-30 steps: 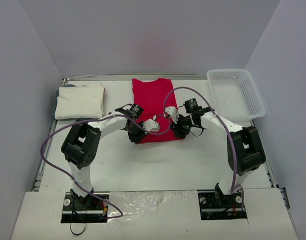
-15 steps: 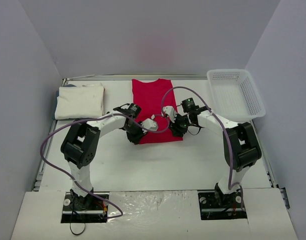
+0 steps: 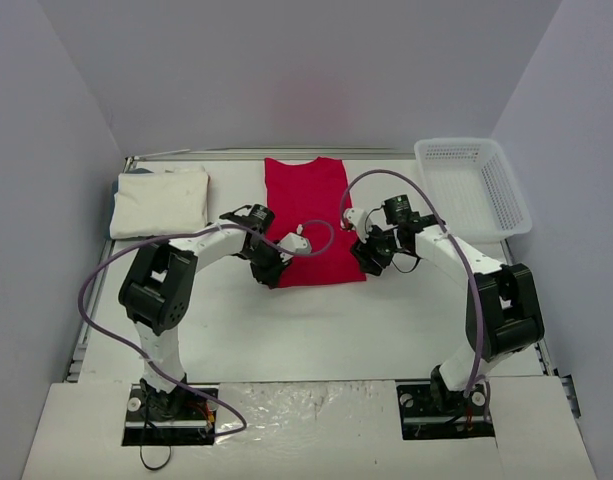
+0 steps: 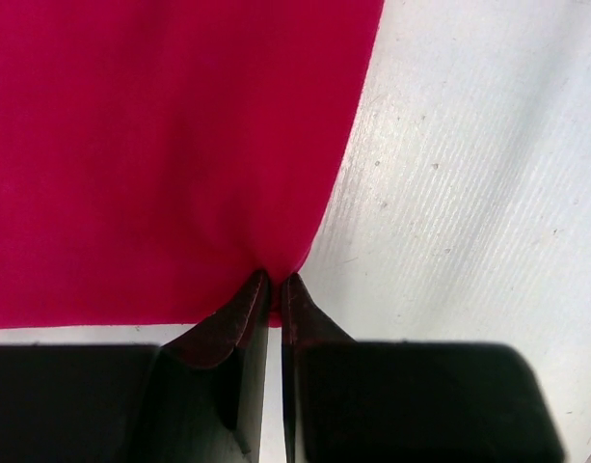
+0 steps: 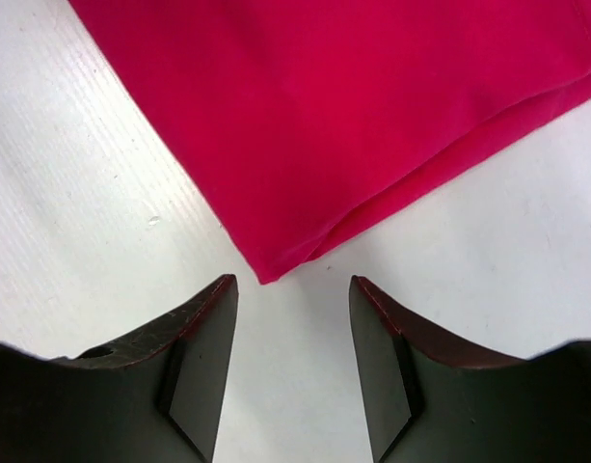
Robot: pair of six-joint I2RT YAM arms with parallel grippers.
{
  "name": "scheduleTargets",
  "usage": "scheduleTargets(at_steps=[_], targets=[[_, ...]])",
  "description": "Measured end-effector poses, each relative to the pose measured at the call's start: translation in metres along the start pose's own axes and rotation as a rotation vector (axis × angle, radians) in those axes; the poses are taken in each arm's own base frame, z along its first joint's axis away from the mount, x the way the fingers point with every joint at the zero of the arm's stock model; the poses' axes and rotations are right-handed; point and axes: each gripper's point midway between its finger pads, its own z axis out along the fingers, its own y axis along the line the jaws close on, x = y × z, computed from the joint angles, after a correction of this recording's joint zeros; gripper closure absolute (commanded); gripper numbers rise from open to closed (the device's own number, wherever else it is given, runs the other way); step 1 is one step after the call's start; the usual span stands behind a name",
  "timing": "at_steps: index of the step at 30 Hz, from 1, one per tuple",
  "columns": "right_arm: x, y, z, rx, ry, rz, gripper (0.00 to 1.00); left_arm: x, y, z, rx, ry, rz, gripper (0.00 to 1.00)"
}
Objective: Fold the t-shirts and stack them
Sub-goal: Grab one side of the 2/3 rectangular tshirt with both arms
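Note:
The red t-shirt [image 3: 311, 215] lies flat mid-table, folded into a long strip with the collar at the far end. My left gripper [image 3: 269, 270] is shut on its near left corner; in the left wrist view the fingertips [image 4: 249, 294] pinch the red hem [image 4: 160, 145]. My right gripper [image 3: 369, 259] is open at the near right corner. In the right wrist view the corner of the red shirt [image 5: 334, 106] points between the open fingers [image 5: 203, 313] without touching them. The white t-shirt [image 3: 161, 201] lies folded as a rectangle at the far left.
A white plastic mesh basket [image 3: 473, 187] stands at the far right, hanging partly over the table edge. Purple cables loop above both arms. Grey walls close in the table on three sides.
My right gripper has drawn back to the right, off the shirt, and now sits just outside its near right corner. My left gripper has shifted slightly left, still pinching the hem.

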Motion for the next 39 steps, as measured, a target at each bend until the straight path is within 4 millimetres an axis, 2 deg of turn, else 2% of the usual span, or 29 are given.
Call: scheduleTargets(at_steps=[9, 15, 21, 27, 36, 39], targets=[[0.014, 0.021, -0.002, -0.042, 0.020, 0.014, 0.57, 0.002, -0.004, -0.002, 0.035, -0.017, -0.023, 0.98], [0.014, 0.036, 0.002, -0.082, 0.039, -0.018, 0.59, 0.004, -0.005, -0.003, 0.072, -0.006, -0.049, 0.98], [0.023, 0.046, 0.018, -0.133, 0.080, -0.026, 0.59, 0.004, -0.005, -0.003, 0.088, -0.002, -0.063, 0.98], [0.037, 0.049, 0.034, -0.182, 0.130, -0.024, 0.57, 0.006, -0.004, -0.004, 0.095, -0.003, -0.078, 0.98], [0.032, 0.043, 0.040, -0.189, 0.126, -0.038, 0.57, 0.008, -0.003, -0.006, 0.095, -0.002, -0.089, 0.98], [0.032, 0.041, 0.040, -0.184, 0.130, -0.039, 0.63, 0.008, -0.003, -0.006, 0.095, -0.002, -0.089, 0.98]])
